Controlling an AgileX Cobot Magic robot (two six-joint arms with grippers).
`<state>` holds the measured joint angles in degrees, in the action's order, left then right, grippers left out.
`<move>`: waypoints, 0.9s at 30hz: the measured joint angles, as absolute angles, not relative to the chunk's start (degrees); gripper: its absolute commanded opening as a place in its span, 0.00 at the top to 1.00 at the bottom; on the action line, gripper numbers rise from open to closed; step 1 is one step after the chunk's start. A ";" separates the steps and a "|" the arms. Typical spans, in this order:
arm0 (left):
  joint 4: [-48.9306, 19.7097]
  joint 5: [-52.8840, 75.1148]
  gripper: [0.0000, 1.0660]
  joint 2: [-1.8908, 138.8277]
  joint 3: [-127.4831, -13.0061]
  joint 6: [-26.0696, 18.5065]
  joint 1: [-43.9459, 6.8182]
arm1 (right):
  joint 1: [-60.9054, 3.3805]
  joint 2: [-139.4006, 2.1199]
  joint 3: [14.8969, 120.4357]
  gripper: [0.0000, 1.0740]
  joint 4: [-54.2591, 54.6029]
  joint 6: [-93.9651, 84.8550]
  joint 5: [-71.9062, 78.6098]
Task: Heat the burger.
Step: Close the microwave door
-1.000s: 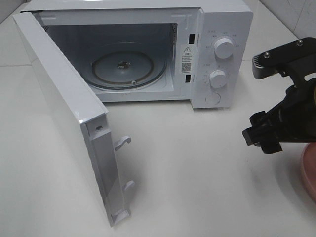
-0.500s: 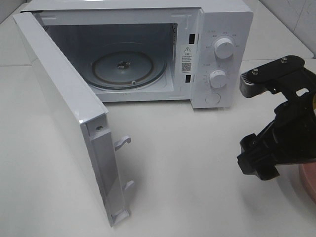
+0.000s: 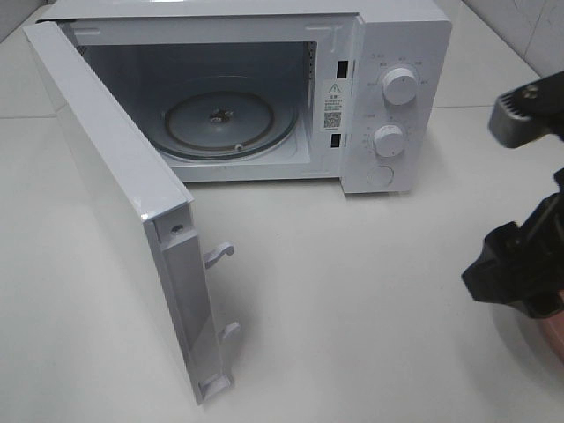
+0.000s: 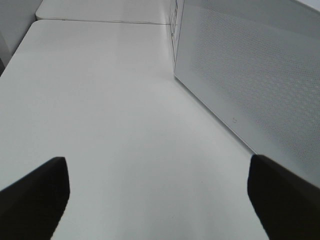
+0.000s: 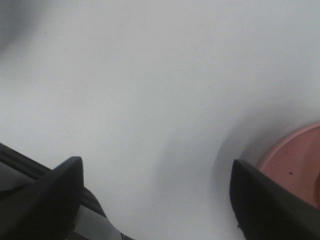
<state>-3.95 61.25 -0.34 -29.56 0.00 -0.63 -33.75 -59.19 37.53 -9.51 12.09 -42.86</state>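
The burger is out of view in every frame. A sliver of the pink plate shows at the right edge of the table, and its rim also appears in the right wrist view. My right gripper hangs open just left of and above that plate, with nothing between its fingers. The white microwave stands at the back with its door swung wide open and the glass turntable bare. My left gripper is open over bare table beside the door's outer face.
The open door juts far forward on the left, with its latch hooks pointing right. Two knobs and a button sit on the microwave's right panel. White tabletop lies between the microwave and the plate.
My right gripper has shifted right toward the plate and the frame's edge, its fingers still apart. The microwave and its door have not moved.
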 measured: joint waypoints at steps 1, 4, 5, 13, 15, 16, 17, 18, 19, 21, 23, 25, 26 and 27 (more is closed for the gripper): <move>-3.95 61.25 0.17 -0.34 -29.56 0.00 -0.63 | -33.75 -59.19 37.53 0.29 -9.51 12.09 -42.86; -3.95 61.25 0.17 -0.34 -29.56 0.00 -0.63 | -30.65 -55.58 37.53 0.29 -9.51 11.46 -44.35; -3.95 61.25 0.17 -0.34 -29.56 0.00 -0.63 | -28.48 -53.00 37.53 0.29 -9.51 10.14 -45.21; -3.95 61.25 0.17 -0.34 -29.56 0.00 -0.63 | -20.28 -39.99 37.36 0.28 -9.51 7.68 -49.22; -3.95 61.25 0.17 -0.34 -29.56 0.00 -0.63 | -18.05 -36.10 37.36 0.28 -9.51 7.39 -50.25; -3.95 61.25 0.17 -0.34 -29.56 0.00 -0.63 | -15.99 -32.54 37.36 0.28 -9.51 6.76 -51.11; -3.95 61.25 0.17 -0.34 -29.56 0.00 -0.63 | -15.99 -32.54 37.36 0.28 -9.51 6.76 -51.11; -3.95 61.25 0.17 -0.34 -29.56 0.00 -0.63 | -14.84 -30.48 37.36 0.28 -9.51 6.13 -51.34; -3.95 61.25 0.17 -0.34 -29.56 0.00 -0.63 | -13.12 -26.99 37.36 0.28 -9.51 5.79 -51.85; -3.95 61.25 0.17 -0.34 -29.56 0.00 -0.63 | -12.38 -25.15 37.36 0.28 -9.51 5.73 -52.20; -3.95 61.25 0.17 -0.34 -29.56 0.00 -0.63 | -11.12 -21.72 37.07 0.28 -9.51 5.73 -52.31; -3.95 61.25 0.17 -0.34 -29.56 0.00 -0.63 | -9.68 -16.90 35.35 0.28 -9.51 5.73 -52.43; -3.95 61.25 0.17 -0.34 -29.56 0.00 -0.63 | -9.68 -16.90 35.35 0.28 -9.51 5.73 -52.43; -3.95 61.25 0.17 -0.34 -29.56 0.00 -0.63 | -9.28 -15.53 34.78 0.29 -9.40 5.73 -52.43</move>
